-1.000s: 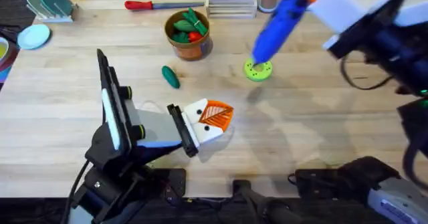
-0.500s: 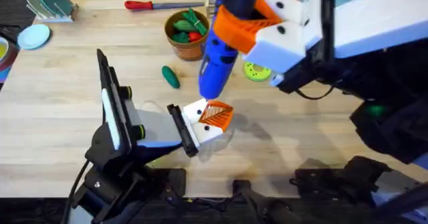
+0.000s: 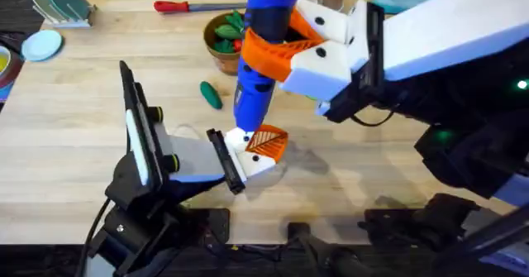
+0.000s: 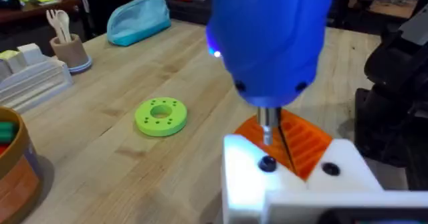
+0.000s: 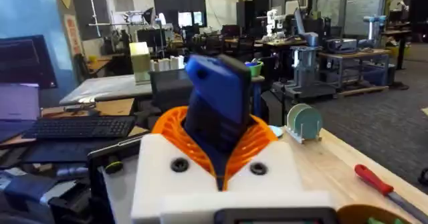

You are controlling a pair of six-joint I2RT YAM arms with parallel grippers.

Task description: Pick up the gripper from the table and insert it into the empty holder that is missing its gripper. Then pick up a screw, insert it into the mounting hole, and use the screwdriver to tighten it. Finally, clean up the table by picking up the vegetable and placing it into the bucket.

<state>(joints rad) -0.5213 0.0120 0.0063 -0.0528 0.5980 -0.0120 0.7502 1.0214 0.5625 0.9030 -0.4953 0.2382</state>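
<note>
At the lower centre of the overhead frame, the left gripper (image 3: 252, 149) was held above the table with its orange fingers closed, seated in their white holder (image 3: 248, 163). Above it, the right gripper (image 3: 285, 41) clenched the blue screwdriver (image 3: 256, 62) (bit down on the holder). Farther back lay the vegetable (image 3: 212, 95), then the bucket (image 3: 232, 52).

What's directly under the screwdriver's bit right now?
Under the screwdriver bit sits the white holder, with a dark screw head below the tip and the orange fingers just behind. Whether the bit has seated in the screw cannot be made out.
</note>
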